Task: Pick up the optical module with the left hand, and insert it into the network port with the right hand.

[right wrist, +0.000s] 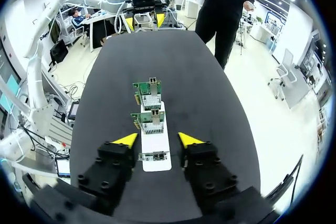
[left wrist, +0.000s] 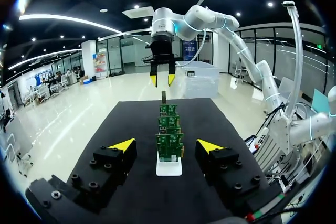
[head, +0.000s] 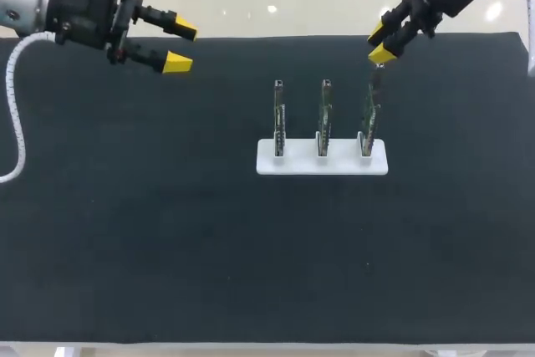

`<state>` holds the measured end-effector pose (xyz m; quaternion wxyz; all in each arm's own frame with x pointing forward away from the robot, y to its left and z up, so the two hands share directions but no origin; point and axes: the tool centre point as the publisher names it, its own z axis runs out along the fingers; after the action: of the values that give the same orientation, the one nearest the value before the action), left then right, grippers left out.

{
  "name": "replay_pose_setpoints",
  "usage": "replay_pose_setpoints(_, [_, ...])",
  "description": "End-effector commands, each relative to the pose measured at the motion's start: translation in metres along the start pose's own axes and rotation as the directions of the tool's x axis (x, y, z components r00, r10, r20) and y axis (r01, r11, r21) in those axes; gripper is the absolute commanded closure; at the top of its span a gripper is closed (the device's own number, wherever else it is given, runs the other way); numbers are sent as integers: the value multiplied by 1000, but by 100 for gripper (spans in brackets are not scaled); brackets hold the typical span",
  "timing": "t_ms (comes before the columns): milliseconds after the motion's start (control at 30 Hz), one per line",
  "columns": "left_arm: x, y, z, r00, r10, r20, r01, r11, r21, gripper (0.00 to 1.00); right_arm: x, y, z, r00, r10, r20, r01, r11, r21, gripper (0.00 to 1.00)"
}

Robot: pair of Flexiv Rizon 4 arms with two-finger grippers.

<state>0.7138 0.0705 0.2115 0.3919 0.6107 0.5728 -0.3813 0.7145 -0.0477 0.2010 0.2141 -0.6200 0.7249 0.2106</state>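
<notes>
A white stand point(head: 322, 161) holds three green circuit boards upright in a row. The rightmost board point(head: 369, 114) has a small grey optical module point(head: 378, 71) sticking up from its top edge. My right gripper point(head: 381, 43) hangs open just above that module without touching it. In the right wrist view the module point(right wrist: 155, 156) lies between and below the spread fingers of the right gripper point(right wrist: 158, 140). My left gripper point(head: 180, 45) is open and empty at the far left of the mat. Seen from the left wrist, the boards point(left wrist: 169, 145) line up ahead of it.
The black mat point(head: 150, 232) covers the whole table. The middle board point(head: 324, 114) and the left board point(head: 279, 114) stand close beside the right one. The white cable point(head: 17, 123) of my left arm hangs over the mat's left edge.
</notes>
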Motion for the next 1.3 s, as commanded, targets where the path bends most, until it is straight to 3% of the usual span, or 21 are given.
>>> replay_pose_setpoints(33, [0,1,0,1000,-1,-3,1,1000,1,0,-2,2,0,1000,2,-3,-2,1000,6,100])
replay_pose_setpoints(1300, [0,1,0,1000,-1,-3,1,1000,1,0,18,2,13,999,-31,22,31,999,10,100])
